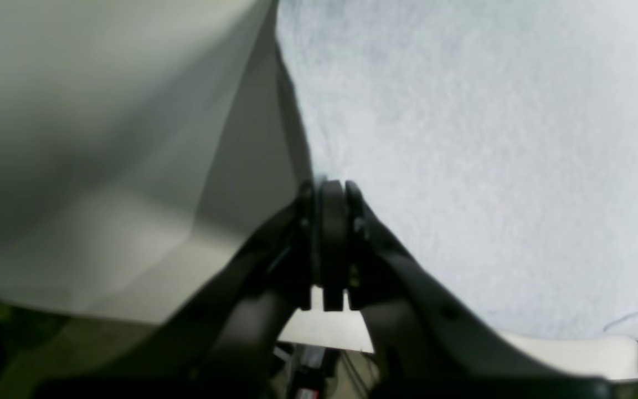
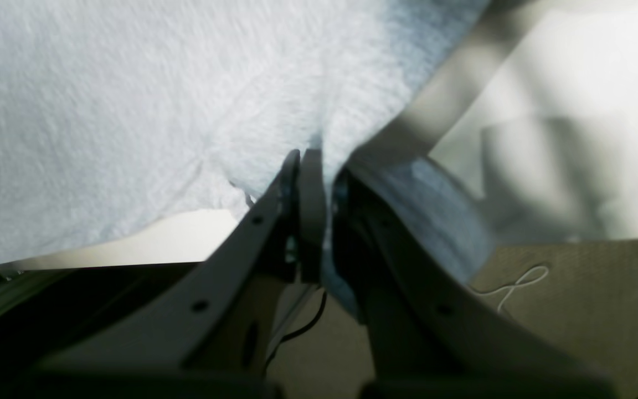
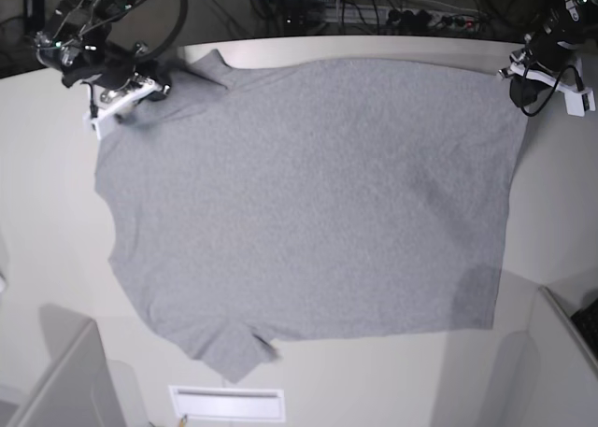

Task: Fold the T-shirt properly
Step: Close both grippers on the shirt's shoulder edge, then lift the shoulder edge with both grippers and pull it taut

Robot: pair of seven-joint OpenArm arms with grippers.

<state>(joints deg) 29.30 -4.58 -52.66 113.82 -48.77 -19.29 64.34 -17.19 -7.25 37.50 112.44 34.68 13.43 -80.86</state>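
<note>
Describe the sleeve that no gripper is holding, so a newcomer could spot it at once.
Start from the pale table and the grey T-shirt held up over it by its far side. Follow the shirt to its near corner on the base view's left: the free sleeve sticks out there, unlike the far sleeve, pinched by the right gripper.

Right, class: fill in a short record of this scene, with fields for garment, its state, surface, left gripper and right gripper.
garment: grey T-shirt
state: far side held up, plain side up, unfolded
surface: white table
left gripper: shut on the T-shirt's edge at a far corner
right gripper: shut on the T-shirt's edge near a sleeve
</note>
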